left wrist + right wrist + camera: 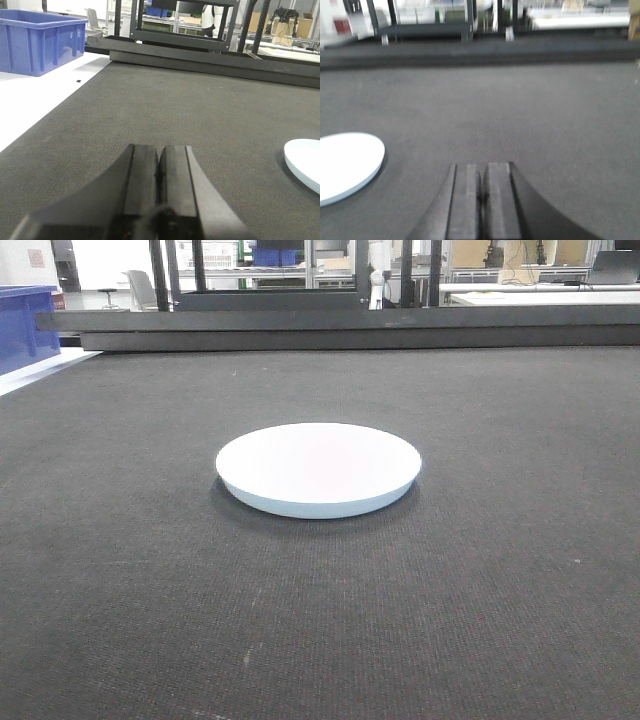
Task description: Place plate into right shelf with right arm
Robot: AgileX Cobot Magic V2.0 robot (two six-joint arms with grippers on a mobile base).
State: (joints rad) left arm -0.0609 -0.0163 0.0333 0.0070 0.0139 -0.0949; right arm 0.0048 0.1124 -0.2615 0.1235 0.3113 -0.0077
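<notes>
The white round plate point(318, 468) lies flat on the dark mat in the middle of the front view. Its edge shows at the right of the left wrist view as the plate point(305, 162) and at the left of the right wrist view as the plate point(345, 165). My left gripper point(159, 150) is shut, raised well over the mat, left of the plate, holding nothing. My right gripper point(482, 167) is shut too, to the right of the plate and apart from it. That view is blurred. The right shelf is out of view.
A blue plastic bin point(37, 42) stands on a white surface point(30, 105) at the left; the bin point(25, 325) also shows in the front view. A raised dark ledge point(340, 328) and a dark frame point(265, 275) bound the mat's far edge.
</notes>
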